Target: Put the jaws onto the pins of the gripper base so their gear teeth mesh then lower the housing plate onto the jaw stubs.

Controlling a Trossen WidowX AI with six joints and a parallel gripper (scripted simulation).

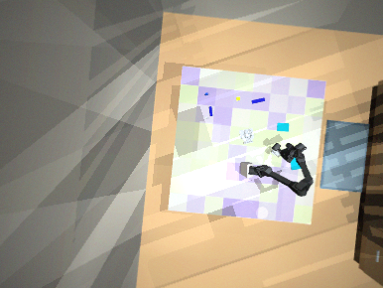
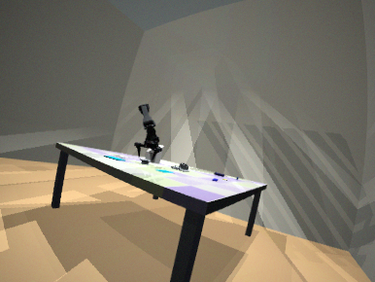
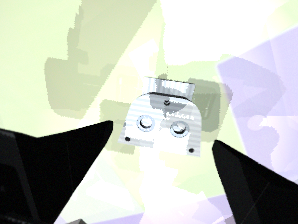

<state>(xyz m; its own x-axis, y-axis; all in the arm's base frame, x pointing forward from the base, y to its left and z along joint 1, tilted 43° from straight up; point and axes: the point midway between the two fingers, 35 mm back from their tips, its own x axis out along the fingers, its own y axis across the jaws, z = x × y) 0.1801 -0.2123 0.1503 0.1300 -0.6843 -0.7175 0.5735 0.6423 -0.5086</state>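
Note:
A pale ribbed plate [image 3: 162, 109] with a rounded end, two round rings and small dark holes lies in the middle of the wrist view. It looks like the housing plate, but I cannot tell for sure. My gripper [image 1: 277, 151] [image 2: 147, 158] [image 3: 161, 134] is open and empty above it, one black finger on each side, not touching it. A pale and grey cluster of parts [image 1: 246, 135] [image 2: 184, 166] stands on the table nearby. The base, jaws and pins are too small there to tell apart, and whether gear teeth mesh does not show.
A cyan block [image 1: 283, 127] lies beyond the gripper, and another cyan piece [image 1: 296, 164] is partly under the arm. A long blue bar [image 1: 258, 100], a short blue bar [image 1: 210, 111] and a yellow piece [image 1: 238, 98] lie farther off. Shadows and glare cross the patchwork tabletop [image 1: 191, 149].

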